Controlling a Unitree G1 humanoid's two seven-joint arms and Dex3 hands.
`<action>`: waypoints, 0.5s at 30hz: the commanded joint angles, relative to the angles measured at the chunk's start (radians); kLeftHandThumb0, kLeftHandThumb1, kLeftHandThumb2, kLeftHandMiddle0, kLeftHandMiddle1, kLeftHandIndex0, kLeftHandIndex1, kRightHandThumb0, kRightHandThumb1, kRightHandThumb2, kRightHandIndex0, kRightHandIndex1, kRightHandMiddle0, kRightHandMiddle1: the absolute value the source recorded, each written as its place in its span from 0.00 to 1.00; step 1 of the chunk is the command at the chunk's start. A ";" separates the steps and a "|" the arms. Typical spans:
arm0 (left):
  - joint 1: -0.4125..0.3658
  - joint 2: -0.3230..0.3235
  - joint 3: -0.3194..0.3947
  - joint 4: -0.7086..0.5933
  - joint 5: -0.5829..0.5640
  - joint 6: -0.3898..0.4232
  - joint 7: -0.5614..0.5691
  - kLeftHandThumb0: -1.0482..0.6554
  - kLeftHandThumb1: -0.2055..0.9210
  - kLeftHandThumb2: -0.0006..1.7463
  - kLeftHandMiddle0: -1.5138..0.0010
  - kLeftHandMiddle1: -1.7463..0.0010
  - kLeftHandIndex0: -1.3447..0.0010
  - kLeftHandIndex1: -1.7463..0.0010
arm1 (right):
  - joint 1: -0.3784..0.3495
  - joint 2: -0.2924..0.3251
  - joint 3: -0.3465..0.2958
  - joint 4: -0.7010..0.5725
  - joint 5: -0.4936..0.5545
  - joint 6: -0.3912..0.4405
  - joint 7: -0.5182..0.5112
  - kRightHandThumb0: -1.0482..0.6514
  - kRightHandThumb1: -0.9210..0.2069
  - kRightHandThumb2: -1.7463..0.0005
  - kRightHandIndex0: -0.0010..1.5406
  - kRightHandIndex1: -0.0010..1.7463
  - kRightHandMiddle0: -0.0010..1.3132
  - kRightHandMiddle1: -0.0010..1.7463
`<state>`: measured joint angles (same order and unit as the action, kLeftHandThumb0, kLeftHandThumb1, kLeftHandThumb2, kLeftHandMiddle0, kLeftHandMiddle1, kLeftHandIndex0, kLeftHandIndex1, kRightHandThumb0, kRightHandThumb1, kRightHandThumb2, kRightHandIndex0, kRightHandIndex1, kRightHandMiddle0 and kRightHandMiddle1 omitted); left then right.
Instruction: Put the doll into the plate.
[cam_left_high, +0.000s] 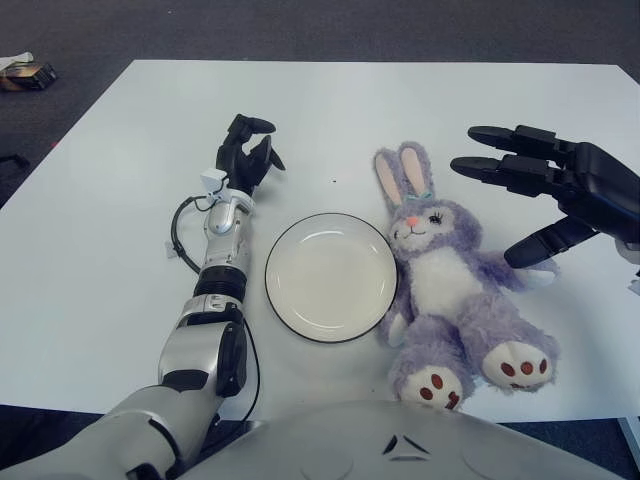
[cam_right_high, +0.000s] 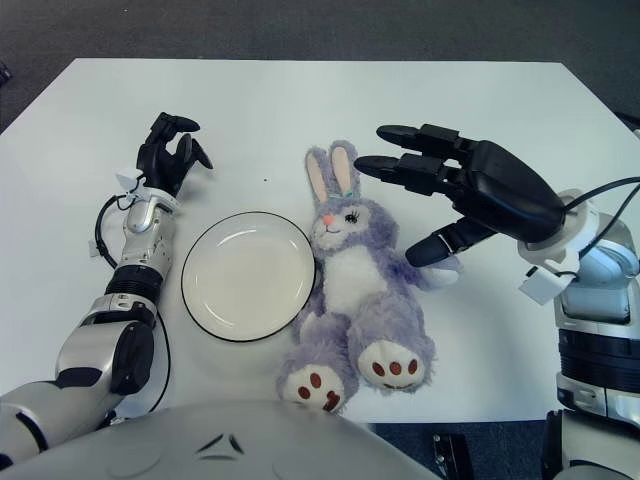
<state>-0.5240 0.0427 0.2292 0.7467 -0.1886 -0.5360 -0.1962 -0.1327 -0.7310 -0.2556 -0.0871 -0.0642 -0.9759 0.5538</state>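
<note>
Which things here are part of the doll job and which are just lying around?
Part of the job: purple bunny doll; white plate; right robot hand, open beside the doll.
Just there: left robot hand, left of the plate; small object on the floor.
</note>
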 joint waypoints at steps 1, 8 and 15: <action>0.052 -0.009 -0.001 0.013 -0.008 -0.010 -0.008 0.41 1.00 0.18 0.38 0.00 0.68 0.13 | 0.001 -0.005 0.017 0.003 -0.007 -0.006 -0.018 0.31 0.00 0.77 0.13 0.00 0.19 0.00; 0.056 -0.009 -0.003 0.006 -0.010 -0.009 -0.009 0.41 1.00 0.18 0.38 0.00 0.69 0.13 | 0.025 -0.043 0.053 -0.011 0.044 0.034 0.002 0.31 0.00 0.77 0.11 0.00 0.17 0.00; 0.060 -0.010 -0.005 0.000 -0.010 -0.008 -0.008 0.41 1.00 0.18 0.37 0.00 0.69 0.13 | 0.039 -0.110 0.106 -0.011 0.124 0.042 0.057 0.31 0.00 0.77 0.09 0.00 0.15 0.00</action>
<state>-0.5132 0.0440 0.2253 0.7271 -0.1888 -0.5397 -0.1978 -0.0982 -0.8040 -0.1672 -0.0884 0.0207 -0.9305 0.5869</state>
